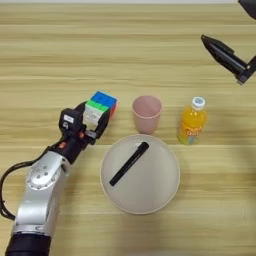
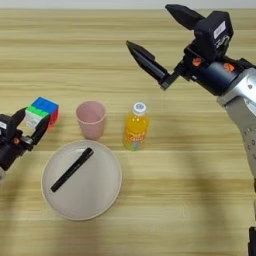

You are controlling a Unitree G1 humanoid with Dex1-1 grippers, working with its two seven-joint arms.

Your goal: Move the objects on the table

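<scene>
The small multicoloured puzzle cube (image 1: 101, 104) is held left of centre above the table (image 1: 50, 60). My left gripper (image 1: 94, 115) is shut on its near side, one black finger on each flank. A pink cup (image 1: 147, 114) stands upright to the cube's right. Further right stands the orange juice bottle (image 1: 192, 121) with its white cap. The black pen (image 1: 129, 164) lies diagonally on the round beige plate (image 1: 165, 195). My right gripper (image 2: 147, 26) hovers wide open over the far right of the table, behind the bottle, holding nothing.
The plate lies just in front of the cup, close to the bottle's base. My left forearm (image 1: 42, 185) comes up from the bottom left corner. The right arm (image 2: 240, 95) runs down the right edge.
</scene>
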